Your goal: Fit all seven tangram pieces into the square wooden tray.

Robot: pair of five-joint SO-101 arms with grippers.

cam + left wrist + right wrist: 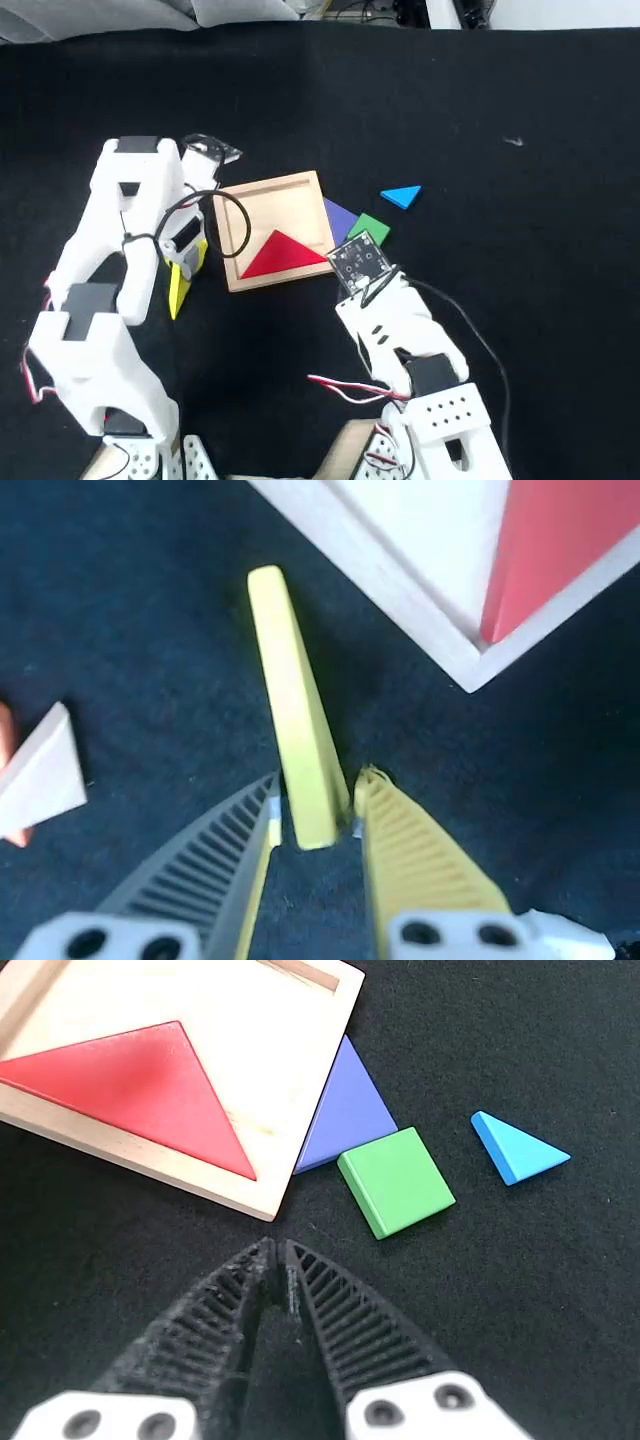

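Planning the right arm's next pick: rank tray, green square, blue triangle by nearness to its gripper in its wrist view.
1. Tray, corner just before right gripper.
2. Green square, beside the tray.
3. Blue triangle, beyond the square.

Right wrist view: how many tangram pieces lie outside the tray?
3: purple triangle against the tray's edge, green square beside it, blue triangle apart. More may lie outside this view.

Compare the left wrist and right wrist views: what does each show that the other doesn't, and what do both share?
Left wrist, not right: the left gripper part open around a yellow piece, and a pale triangle. Right wrist, not left: the right gripper shut and empty, a purple triangle, a green square and a blue triangle. Both: the wooden tray holding the red triangle.
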